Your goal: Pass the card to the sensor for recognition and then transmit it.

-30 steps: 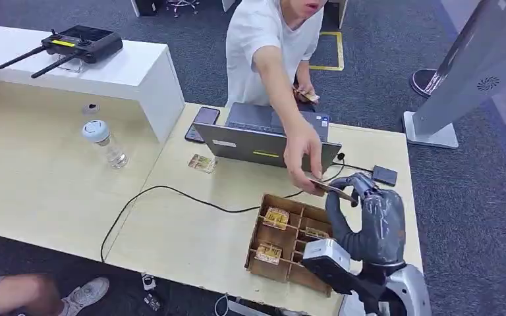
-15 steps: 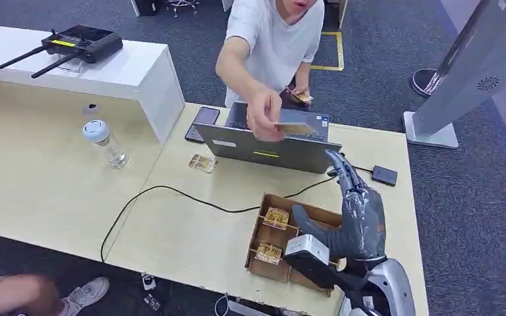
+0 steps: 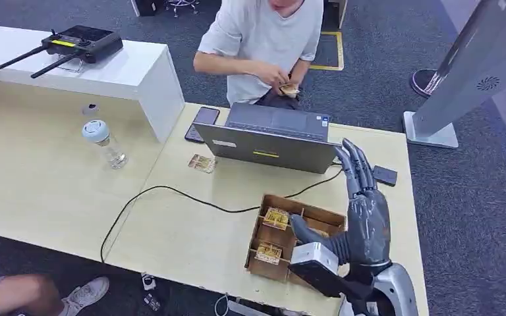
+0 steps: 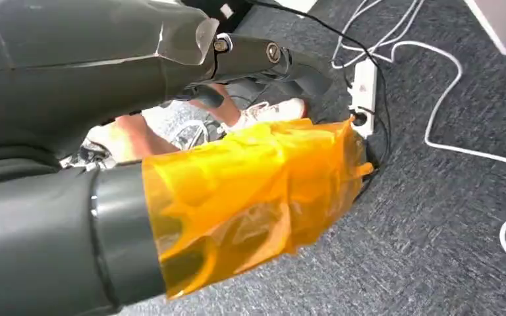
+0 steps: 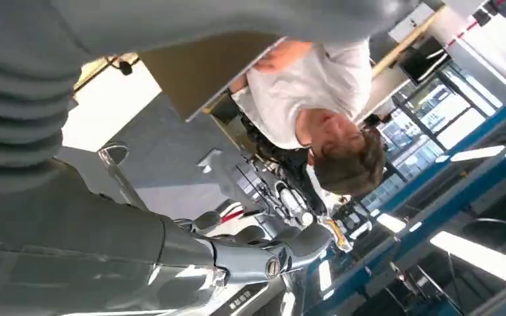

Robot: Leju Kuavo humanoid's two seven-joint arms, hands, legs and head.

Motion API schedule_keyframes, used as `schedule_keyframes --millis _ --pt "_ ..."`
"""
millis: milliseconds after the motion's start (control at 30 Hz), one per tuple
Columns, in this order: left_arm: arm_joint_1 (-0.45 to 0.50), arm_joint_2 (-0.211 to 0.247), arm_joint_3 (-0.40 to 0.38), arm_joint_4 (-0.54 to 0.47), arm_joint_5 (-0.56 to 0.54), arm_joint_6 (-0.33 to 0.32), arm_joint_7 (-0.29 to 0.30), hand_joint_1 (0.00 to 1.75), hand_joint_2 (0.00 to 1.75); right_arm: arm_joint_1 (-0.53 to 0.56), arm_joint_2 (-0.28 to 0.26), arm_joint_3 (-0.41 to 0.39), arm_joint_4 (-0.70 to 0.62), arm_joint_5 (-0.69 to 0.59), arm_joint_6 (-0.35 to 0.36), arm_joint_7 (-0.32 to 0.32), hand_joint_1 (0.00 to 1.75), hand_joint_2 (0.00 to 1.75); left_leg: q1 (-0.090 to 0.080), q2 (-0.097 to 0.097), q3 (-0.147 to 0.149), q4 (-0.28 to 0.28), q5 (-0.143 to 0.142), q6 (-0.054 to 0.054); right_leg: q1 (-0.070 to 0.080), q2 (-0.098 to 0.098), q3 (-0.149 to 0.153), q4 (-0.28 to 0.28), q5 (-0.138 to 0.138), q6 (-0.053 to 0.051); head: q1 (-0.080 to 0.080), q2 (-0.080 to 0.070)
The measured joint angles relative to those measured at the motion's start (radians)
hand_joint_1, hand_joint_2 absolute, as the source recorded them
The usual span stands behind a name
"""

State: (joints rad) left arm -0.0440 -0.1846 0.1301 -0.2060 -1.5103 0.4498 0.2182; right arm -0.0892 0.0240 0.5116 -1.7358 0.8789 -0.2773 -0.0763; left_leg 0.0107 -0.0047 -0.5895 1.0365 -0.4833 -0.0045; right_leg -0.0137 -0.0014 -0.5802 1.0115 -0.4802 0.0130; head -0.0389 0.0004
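Head view: right hand (image 3: 367, 220), dark grey with a matte rubbery skin, is raised palm facing away above the right end of the table (image 3: 191, 243), fingers (image 3: 354, 164) straight and spread apart, thumb out to the side, nothing in it. It sits over the far right part of the wooden tray (image 3: 265, 263), a shallow brown box split by thin slats into rectangular compartments; three compartments each hold a small yellow-printed card, lying flat. Table top is pale wood-grain laminate.

Card (image 3: 290, 88) of the task is off the table, in the hands of the person (image 3: 263, 39) in a white shirt sitting behind the laptop (image 3: 270, 141); the person holds it close to the body with both hands. Laptop is grey, open with its lid toward the camera. Small flat black sensor box (image 3: 385, 175) lies on the table just right of the laptop, near the fingertips, not touching them. Thin black cable (image 3: 171, 191) curves across the table. Another printed card (image 3: 202, 163) lies flat left of the laptop; black phone (image 3: 203, 123) beyond it. Clear plastic bottle (image 3: 105, 143) with pale cap stands upright on the left.

Left wrist view: left hand (image 4: 250, 191) is wrapped in crinkled translucent orange film above grey carpet; cannot tell how its fingers lie.
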Motion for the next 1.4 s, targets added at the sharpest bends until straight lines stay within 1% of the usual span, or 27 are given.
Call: schedule_keyframes --millis 100,367,567,700,1067,1133,1167,1400 --pt "0.001 0.000 0.004 0.000 0.009 0.004 0.000 0.00 0.00 0.025 0.000 0.002 -0.034 -0.008 -0.008 -0.004 0.00 0.00 0.000 0.000 0.000 0.000 0.000 0.000 0.000 0.000 0.000 0.000 0.000 0.000 0.000 0.000" --pt "0.006 0.000 0.021 0.000 0.036 0.026 0.000 0.00 0.00 0.121 -0.005 0.001 -0.106 -0.061 -0.048 -0.050 0.00 0.00 0.000 0.000 0.000 0.000 0.000 0.000 0.000 0.000 0.000 0.000 0.000 0.000 0.000 0.000" --pt "0.013 0.000 0.042 0.000 0.055 0.049 -0.009 0.00 0.00 0.201 -0.020 -0.013 -0.130 -0.183 -0.093 -0.144 0.00 0.00 0.000 0.000 0.000 0.000 0.000 0.000 0.000 0.000 0.000 0.000 0.000 0.000 0.000 0.000" --pt "0.018 0.000 0.057 0.000 0.064 0.060 -0.017 0.00 0.00 0.242 -0.029 -0.016 -0.132 -0.245 -0.116 -0.180 0.00 0.00 0.000 0.000 0.000 0.000 0.000 0.000 0.000 0.000 0.000 0.000 0.000 0.000 0.000 0.000" --pt "0.022 0.000 0.065 0.000 0.069 0.064 -0.020 0.00 0.00 0.271 -0.038 -0.017 -0.135 -0.264 -0.129 -0.192 0.00 0.00 0.000 0.000 0.000 0.000 0.000 0.000 0.000 0.000 0.000 0.000 0.000 0.000 0.000 0.000" --pt "0.026 0.000 0.083 0.000 0.083 0.084 -0.032 0.00 0.00 0.311 -0.056 -0.017 -0.143 -0.352 -0.166 -0.211 0.00 0.00 0.000 0.000 0.000 0.000 0.000 0.000 0.000 0.000 0.000 0.000 0.000 0.000 0.000 0.000" --pt "0.029 0.000 0.093 0.000 0.091 0.093 -0.037 0.00 0.00 0.345 -0.073 -0.017 -0.146 -0.419 -0.177 -0.217 0.00 0.00 0.000 0.000 0.000 0.000 -0.001 0.000 0.000 0.000 0.000 0.000 -0.001 0.000 0.000 0.000" --pt "0.032 0.000 0.110 0.000 0.098 0.095 -0.038 0.00 0.00 0.382 -0.108 -0.015 -0.145 -0.505 -0.190 -0.232 0.00 0.00 0.000 0.000 0.000 0.000 -0.001 0.000 0.000 0.000 0.000 0.000 -0.001 0.000 0.000 0.000"
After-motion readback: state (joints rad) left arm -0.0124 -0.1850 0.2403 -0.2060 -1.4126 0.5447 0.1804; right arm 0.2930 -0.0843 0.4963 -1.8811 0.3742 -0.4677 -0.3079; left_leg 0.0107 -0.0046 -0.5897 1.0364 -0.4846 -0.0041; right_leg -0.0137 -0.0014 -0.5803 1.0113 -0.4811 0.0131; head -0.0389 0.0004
